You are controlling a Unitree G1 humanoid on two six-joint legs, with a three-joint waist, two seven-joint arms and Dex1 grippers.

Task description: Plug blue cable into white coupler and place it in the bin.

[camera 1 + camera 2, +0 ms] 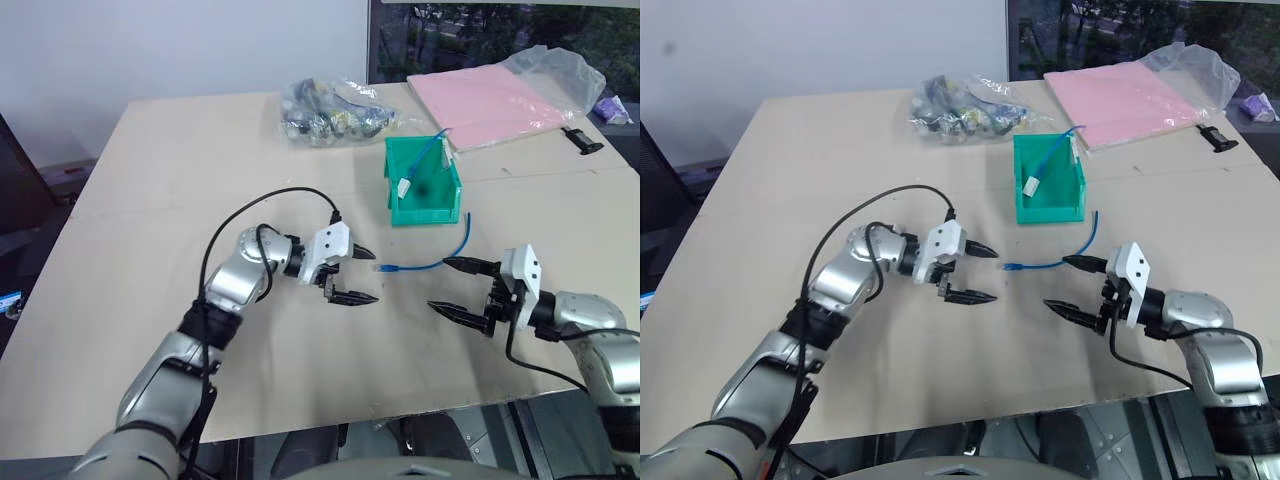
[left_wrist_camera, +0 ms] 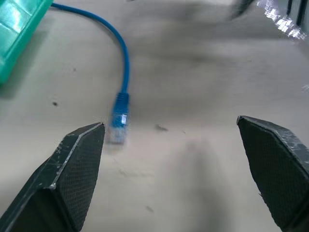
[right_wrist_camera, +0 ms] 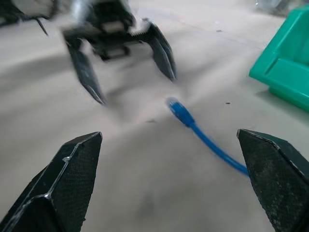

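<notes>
A clear bag of parts (image 1: 330, 110) lies on the beige surface (image 1: 150, 200); a pink sheet (image 1: 490, 105) rests farther right, beside crumpled clear plastic (image 1: 555, 65).

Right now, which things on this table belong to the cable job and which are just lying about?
Job: thin blue cable; small white coupler in the green plastic bin.
Lying about: clear bag of parts; flat pink packet.

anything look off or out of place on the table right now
One thing: the green bin already holds a blue cable with a white coupler, yet a second blue cable lies loose on the table beside it, between the open left end effector and open right end effector. Nothing looks spilled or damaged.
</notes>
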